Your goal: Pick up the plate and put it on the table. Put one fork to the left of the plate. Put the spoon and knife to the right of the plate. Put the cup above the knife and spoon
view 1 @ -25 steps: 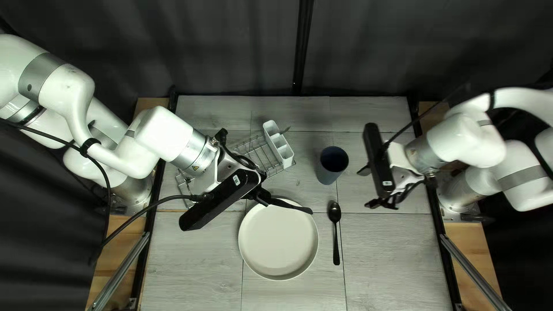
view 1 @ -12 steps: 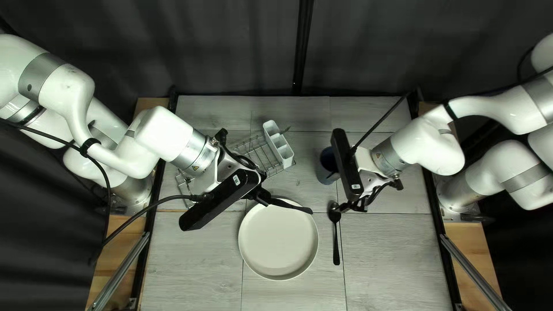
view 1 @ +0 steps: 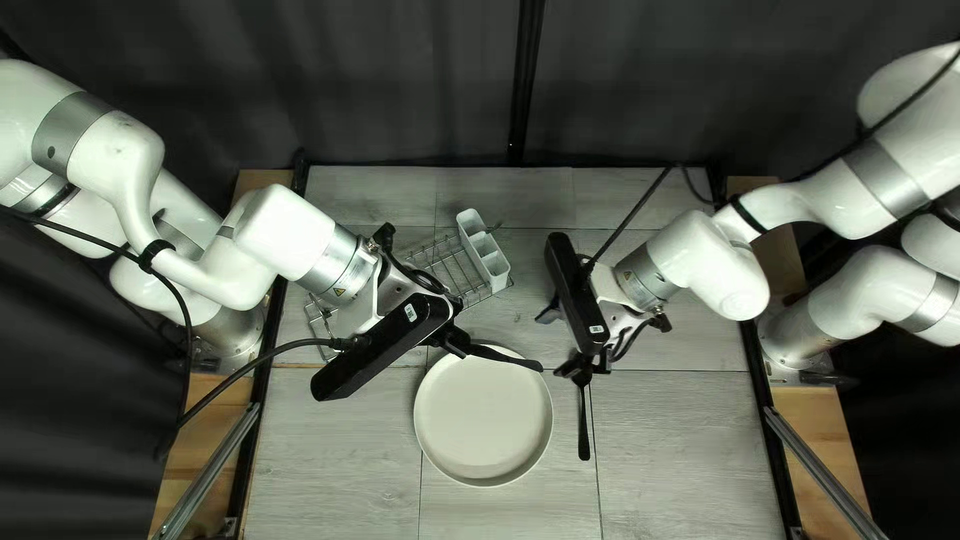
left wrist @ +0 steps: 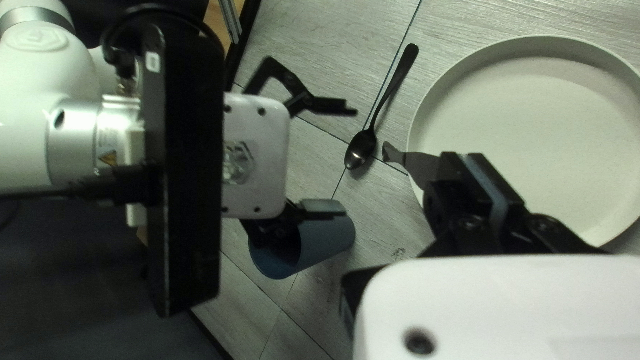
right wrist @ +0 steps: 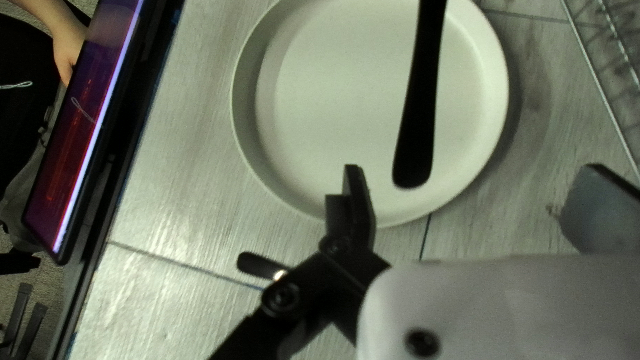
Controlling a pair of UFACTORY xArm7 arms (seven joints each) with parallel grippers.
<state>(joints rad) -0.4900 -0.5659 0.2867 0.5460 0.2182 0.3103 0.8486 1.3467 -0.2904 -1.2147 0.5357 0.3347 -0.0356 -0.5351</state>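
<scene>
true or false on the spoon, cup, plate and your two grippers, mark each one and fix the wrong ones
1. In the top left view, the spoon lies right of the plate. True.
2. The cup stands on the plate. False: it is on the table, apart from the plate.
3. My right gripper is open. True.
4. My left gripper holds the spoon. False: it holds another dark utensil, over the plate.

Curtain (view 1: pixel 400 85): quite dim.
Plate (view 1: pixel 483 420): evenly bright; in the right wrist view, one soft shadow lies beside it, toward the wire rack (right wrist: pixel 601 87).
Spoon (left wrist: pixel 361 148): small glare in its bowl.
Screen (right wrist: pixel 87 127): glowing, with a bright streak.
</scene>
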